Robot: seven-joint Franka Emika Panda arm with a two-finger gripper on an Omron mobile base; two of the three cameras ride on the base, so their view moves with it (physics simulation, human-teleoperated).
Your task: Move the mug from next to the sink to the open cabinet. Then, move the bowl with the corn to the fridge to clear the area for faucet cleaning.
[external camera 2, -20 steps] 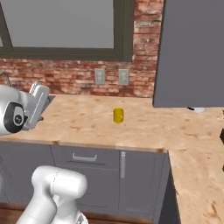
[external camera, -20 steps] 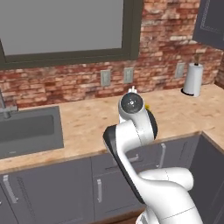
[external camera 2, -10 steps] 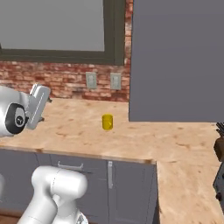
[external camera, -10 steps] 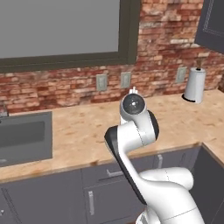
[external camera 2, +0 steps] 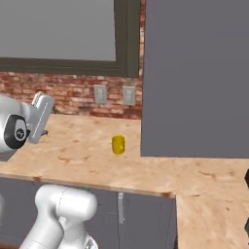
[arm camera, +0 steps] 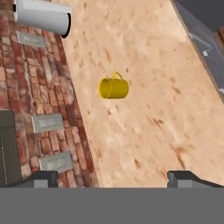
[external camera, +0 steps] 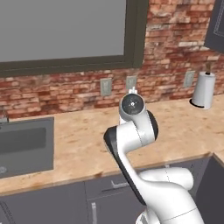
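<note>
Gripper (arm camera: pixel 111 177) is seen wide open, nothing held, w/ the mug (arm camera: pixel 113 87) well ahead of it. Mug could get tipped if approached handle-side, imo.

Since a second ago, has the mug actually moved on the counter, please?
No. The mug stands below the same wall outlets; the whole view shifted, so the base moved.
</note>
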